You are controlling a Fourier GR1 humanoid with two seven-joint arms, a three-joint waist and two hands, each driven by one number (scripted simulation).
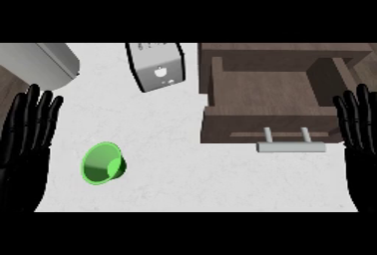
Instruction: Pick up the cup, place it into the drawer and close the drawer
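A green cup lies tipped on the white counter at the lower left, its mouth turned toward the left. The brown drawer stands pulled out at the upper right, its inside bare, with a grey handle on its front. My left hand rests open at the left edge, fingers up, a short way left of the cup. At the right edge my right hand rests open too, beside the drawer's right side.
A grey toaster-like appliance stands at the back middle, left of the drawer. A rounded metal object sits at the back left corner. The counter's left edge runs diagonally under my left forearm.
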